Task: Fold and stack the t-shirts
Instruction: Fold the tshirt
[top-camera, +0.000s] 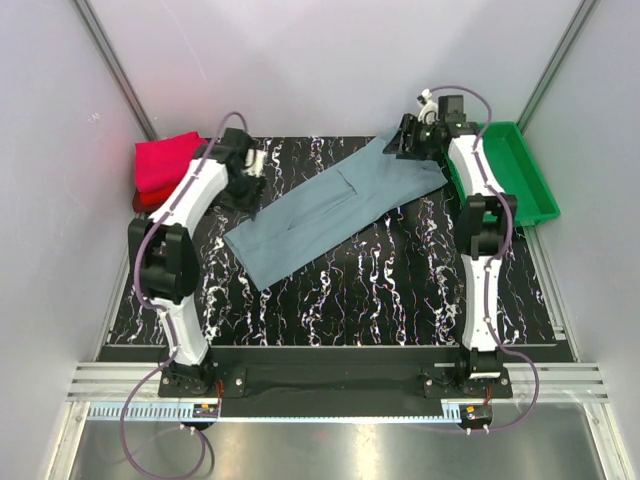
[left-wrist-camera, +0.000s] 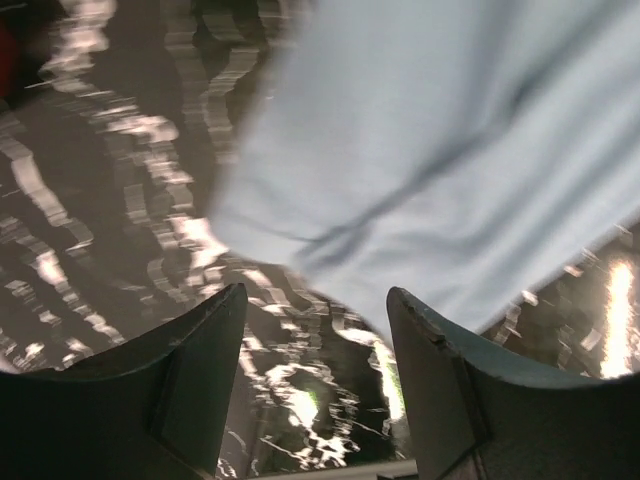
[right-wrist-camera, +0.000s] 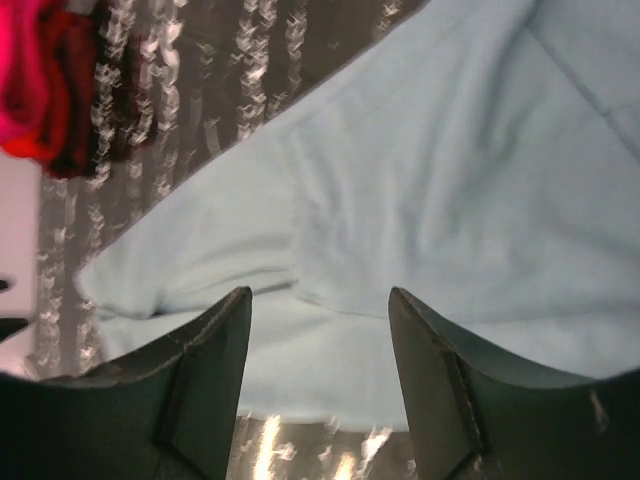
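Stack at the upper left of the top view: a folded magenta-pink shirt (top-camera: 165, 158) lies on a red shirt (top-camera: 148, 198), so those two look done. Just right of them your left gripper (left-wrist-camera: 315, 300) hangs with jaws spread and nothing pinched, by one edge of the grey-blue t-shirt (top-camera: 330, 210). That shirt lies mid-frame as a long band running from lower left to upper right. I'd judge it narrowed lengthwise, with cross-folds and stacking left. Your right gripper (right-wrist-camera: 320, 300) is over its upper-right end, spread and empty.
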